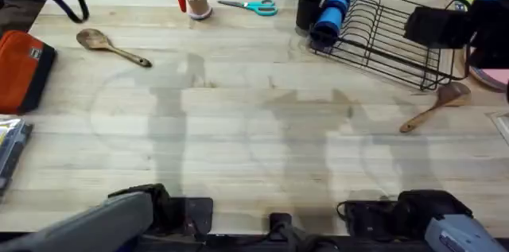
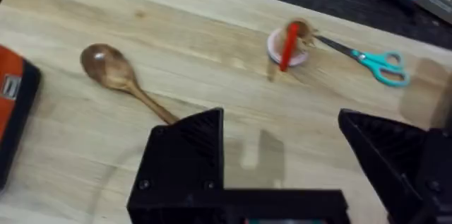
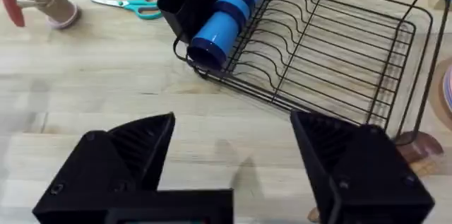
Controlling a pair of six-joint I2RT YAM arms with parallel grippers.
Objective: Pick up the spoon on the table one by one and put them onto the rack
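Note:
Two wooden spoons lie on the table (image 1: 254,125). One spoon (image 1: 111,47) rests at the far left, its bowl pointing left; in the left wrist view that spoon (image 2: 116,72) lies ahead of my open left gripper (image 2: 282,160). The other spoon (image 1: 436,106) lies at the right, just in front of the black wire rack (image 1: 390,41). In the right wrist view my right gripper (image 3: 233,160) is open and empty. Beyond it stands the rack (image 3: 332,47), and the spoon's bowl (image 3: 417,146) shows past the right finger. Both grippers are raised well above the table.
A blue cup (image 1: 332,9) lies on the rack's left end beside a black utensil cup (image 1: 310,1). Teal scissors (image 1: 250,5) and a small holder with a red tool (image 1: 195,1) sit at the back. An orange pouch (image 1: 20,69) lies far left, pink plates (image 1: 489,73) far right.

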